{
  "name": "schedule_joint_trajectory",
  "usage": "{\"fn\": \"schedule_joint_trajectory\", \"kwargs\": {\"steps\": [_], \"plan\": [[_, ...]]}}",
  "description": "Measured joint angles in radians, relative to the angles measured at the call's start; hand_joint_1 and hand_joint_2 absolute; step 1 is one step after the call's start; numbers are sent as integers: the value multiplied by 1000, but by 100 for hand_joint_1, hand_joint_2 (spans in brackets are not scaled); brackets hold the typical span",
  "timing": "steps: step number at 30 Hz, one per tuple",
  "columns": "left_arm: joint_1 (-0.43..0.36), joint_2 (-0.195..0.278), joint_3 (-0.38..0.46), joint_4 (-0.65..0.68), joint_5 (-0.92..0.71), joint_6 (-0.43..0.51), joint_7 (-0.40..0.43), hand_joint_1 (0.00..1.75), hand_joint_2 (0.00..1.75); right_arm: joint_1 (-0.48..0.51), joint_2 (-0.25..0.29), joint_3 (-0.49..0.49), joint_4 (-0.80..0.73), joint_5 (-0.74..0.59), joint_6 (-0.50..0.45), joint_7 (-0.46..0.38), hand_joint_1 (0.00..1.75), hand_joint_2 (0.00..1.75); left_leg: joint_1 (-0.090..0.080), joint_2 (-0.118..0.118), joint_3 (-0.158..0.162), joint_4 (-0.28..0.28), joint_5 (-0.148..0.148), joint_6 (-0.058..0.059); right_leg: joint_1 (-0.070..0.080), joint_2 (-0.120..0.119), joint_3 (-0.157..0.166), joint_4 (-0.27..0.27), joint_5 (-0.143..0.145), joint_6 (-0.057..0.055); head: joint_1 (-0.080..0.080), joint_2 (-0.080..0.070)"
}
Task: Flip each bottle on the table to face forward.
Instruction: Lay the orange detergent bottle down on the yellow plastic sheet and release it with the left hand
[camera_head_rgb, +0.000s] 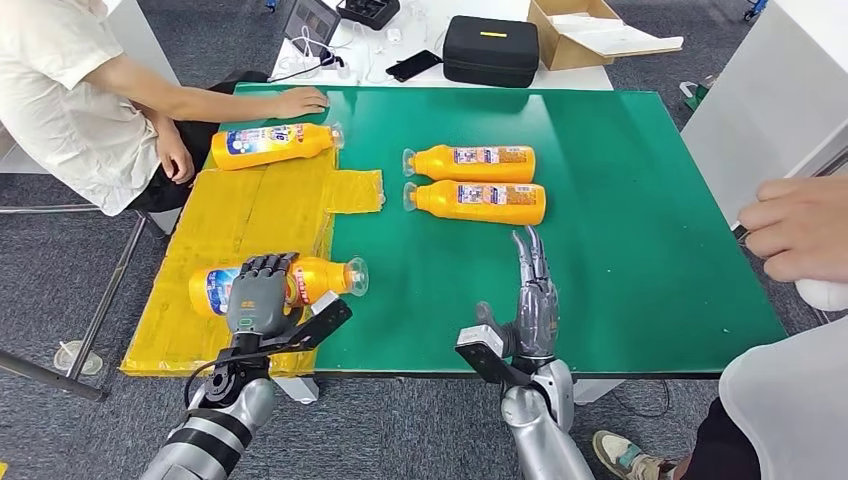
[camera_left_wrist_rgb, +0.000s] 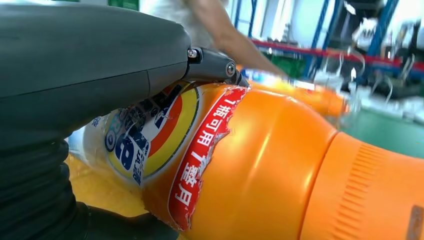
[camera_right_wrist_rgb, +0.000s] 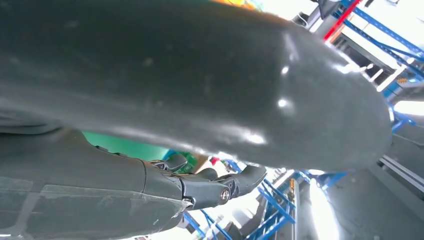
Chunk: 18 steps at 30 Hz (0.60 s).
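Several orange bottles lie on their sides. My left hand (camera_head_rgb: 260, 293) grips the nearest bottle (camera_head_rgb: 322, 277) on the yellow mat (camera_head_rgb: 270, 205), its colourful front label (camera_left_wrist_rgb: 150, 135) showing beside my thumb. A second bottle (camera_head_rgb: 272, 143) with its label up lies at the mat's far edge, by a person's hand (camera_head_rgb: 300, 100). Two bottles (camera_head_rgb: 472, 162) (camera_head_rgb: 478, 201) lie side by side on the green table (camera_head_rgb: 620, 180), caps to the left, small-print labels up. My right hand (camera_head_rgb: 533, 290) stands edge-up near the table's front, fingers straight, holding nothing, just short of the nearer of the pair.
A person sits at the far left with an arm on the table. Another person's hand (camera_head_rgb: 795, 228) hovers at the right edge. Behind the table lie a black case (camera_head_rgb: 490, 48), a cardboard box (camera_head_rgb: 585, 30) and cables.
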Motion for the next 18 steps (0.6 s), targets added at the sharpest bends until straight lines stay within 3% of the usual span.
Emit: {"fn": "schedule_joint_trajectory", "kwargs": {"steps": [4, 7, 9, 10, 14, 16, 18], "plan": [[-34, 2, -15, 59, 21, -80, -19, 105, 175, -1, -3, 8, -3, -17, 0, 0, 0, 0, 0, 0, 0, 0, 0, 0, 0, 0, 0, 0, 0, 0, 0, 0], [-64, 5, -23, 94, 38, -128, -42, 134, 175, -2, -5, 19, -5, -23, 0, 0, 0, 0, 0, 0, 0, 0, 0, 0, 0, 0, 1, 0, 0, 0, 0, 0], [-82, 7, -28, 114, 48, -169, -53, 140, 175, -3, -6, 25, -5, -26, 0, 0, 0, 0, 0, -1, 0, 0, 0, 0, 0, -1, 1, 0, 0, 0, 0, 0], [-90, 9, -33, 123, 51, -189, -57, 131, 175, -3, -7, 28, -5, -29, 0, 0, 0, 0, 0, -1, 0, 0, 0, 0, 0, -1, 1, 0, 0, 0, 0, 0], [-116, 17, -53, 153, 59, -238, -64, 53, 175, -3, -12, 42, -12, -46, 0, 0, 0, 0, 0, -2, 1, 0, 1, 0, 0, -2, 2, 0, 0, 0, 0, 0], [-127, 20, -63, 165, 65, -257, -70, 42, 175, -3, -14, 47, -17, -56, 0, 0, 0, 0, 0, -2, 2, 0, 1, 0, 0, -2, 3, 0, 0, 0, 0, 0], [-136, 24, -70, 175, 74, -273, -80, 42, 175, -3, -16, 52, -19, -67, 0, 0, 0, 0, 0, -3, 2, 0, 1, 0, 0, -2, 4, 0, 0, 0, 0, 0]]}}
